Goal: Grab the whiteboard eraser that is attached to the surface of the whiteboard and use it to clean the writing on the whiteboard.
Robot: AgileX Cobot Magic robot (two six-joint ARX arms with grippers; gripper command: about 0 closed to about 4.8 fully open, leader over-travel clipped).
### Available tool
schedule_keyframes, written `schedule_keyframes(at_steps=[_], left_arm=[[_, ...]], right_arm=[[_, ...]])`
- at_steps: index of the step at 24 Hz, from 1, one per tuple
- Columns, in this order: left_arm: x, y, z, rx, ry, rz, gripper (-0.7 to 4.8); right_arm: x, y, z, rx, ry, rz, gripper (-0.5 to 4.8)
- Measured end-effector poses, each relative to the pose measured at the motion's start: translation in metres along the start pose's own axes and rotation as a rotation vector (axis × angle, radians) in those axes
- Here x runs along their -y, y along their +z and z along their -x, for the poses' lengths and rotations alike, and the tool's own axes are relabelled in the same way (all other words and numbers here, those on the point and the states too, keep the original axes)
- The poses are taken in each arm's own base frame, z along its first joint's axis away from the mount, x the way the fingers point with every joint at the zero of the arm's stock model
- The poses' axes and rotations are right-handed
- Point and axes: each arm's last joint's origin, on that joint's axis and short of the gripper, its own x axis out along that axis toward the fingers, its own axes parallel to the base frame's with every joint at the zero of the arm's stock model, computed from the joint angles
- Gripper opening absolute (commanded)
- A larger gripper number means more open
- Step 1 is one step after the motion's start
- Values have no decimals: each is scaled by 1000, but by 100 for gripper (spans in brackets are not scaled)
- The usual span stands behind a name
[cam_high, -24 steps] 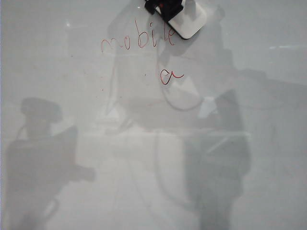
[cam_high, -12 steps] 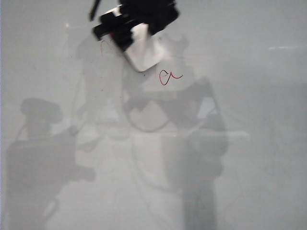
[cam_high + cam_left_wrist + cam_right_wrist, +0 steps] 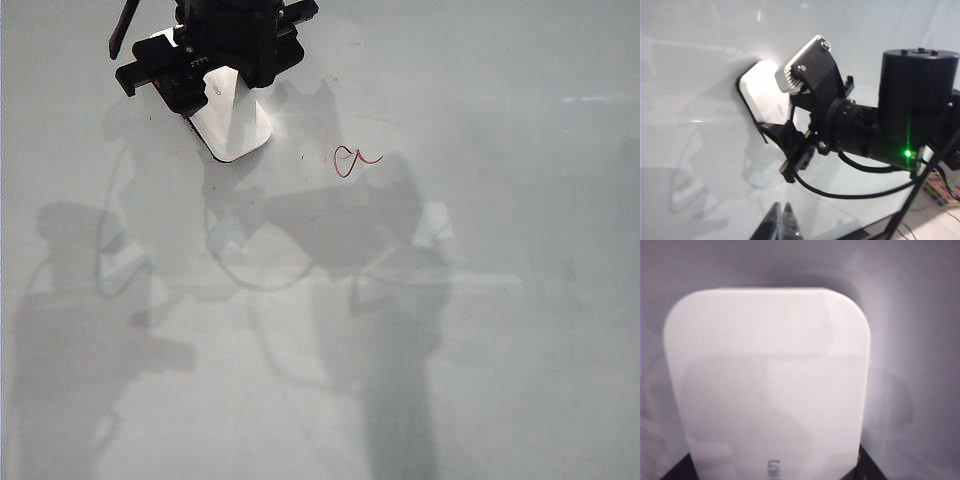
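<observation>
The whiteboard (image 3: 520,300) fills the exterior view. At its upper left, my right gripper (image 3: 205,85) is shut on the whiteboard eraser (image 3: 235,125), a flat white block with rounded corners pressed to the board. Of the writing, only a red looped "a" (image 3: 352,160) shows, to the right of the eraser. The right wrist view is filled by the eraser (image 3: 770,375), with dark fingers (image 3: 867,466) at its sides. The left wrist view shows my left gripper (image 3: 784,216) shut and empty, above the board and apart from the eraser (image 3: 760,92).
Grey shadows of both arms lie across the board's middle and lower left (image 3: 90,330). In the left wrist view the right arm's black body (image 3: 915,110) and its cable (image 3: 840,192) hang over the board, and the board's dark frame edge (image 3: 895,222) runs nearby.
The right gripper has swept the eraser leftward and a little down along the top of the board. The red word "mobile" is gone; the "a" is unchanged.
</observation>
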Motion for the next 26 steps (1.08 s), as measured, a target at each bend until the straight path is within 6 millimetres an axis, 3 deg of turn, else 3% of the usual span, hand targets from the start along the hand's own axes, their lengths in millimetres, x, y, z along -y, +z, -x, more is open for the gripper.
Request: schedule_keyframes(at_steps=[4, 8, 15, 17, 21, 26], left_arm=[[0, 0, 0, 4, 17, 0, -5], [0, 0, 0, 4, 17, 0, -5], [-4, 1, 0, 29, 122, -1, -5], [-4, 1, 0, 34, 141, -1, -5], [-4, 1, 0, 34, 144, -1, -5], [-4, 1, 0, 35, 145, -1, -5]], right_arm=[[1, -5, 2, -98, -117, 44, 242], [19, -10, 15, -149, -160, 70, 242], [54, -55, 70, -216, -221, 132, 241], [64, -66, 76, -221, -229, 129, 241], [81, -83, 63, -233, -229, 108, 240], [85, -87, 49, -174, -191, 64, 240]])
